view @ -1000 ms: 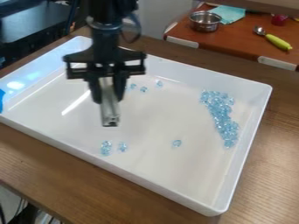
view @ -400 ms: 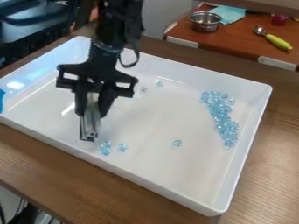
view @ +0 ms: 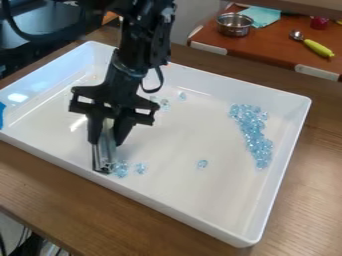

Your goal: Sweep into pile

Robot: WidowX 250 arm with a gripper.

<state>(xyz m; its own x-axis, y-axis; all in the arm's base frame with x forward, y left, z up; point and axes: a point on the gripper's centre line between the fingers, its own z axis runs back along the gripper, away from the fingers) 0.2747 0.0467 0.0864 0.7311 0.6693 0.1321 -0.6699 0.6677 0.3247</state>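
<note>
My gripper [view: 107, 139] hangs over the left part of the white tray [view: 180, 204], shut on a greyish, shiny sweeping tool [view: 104, 159] that points downward. The tool's lower end is by the tray's front-left wall, right beside a small clump of pale blue beads [view: 121, 169]. A little to the right of that clump is another small bead group [view: 140, 168], and a lone bead [view: 202, 163] lies farther right. The main bead pile [view: 252, 132] forms a long band near the right wall. A few loose beads [view: 164, 104] lie toward the back, partly hidden by the gripper.
Raised walls surround the tray, which stands on a brown wooden table [view: 307, 195]. Behind it, an orange-brown surface [view: 267, 47] holds a metal pot [view: 234, 24], a teal cloth [view: 260, 16] and a spoon with a yellow-green handle [view: 318, 48]. Blue tape [view: 2, 115] is at the left.
My gripper and the tool have moved left and toward the front wall, with the tool's end now down beside the front-left beads. The main pile looks the same.
</note>
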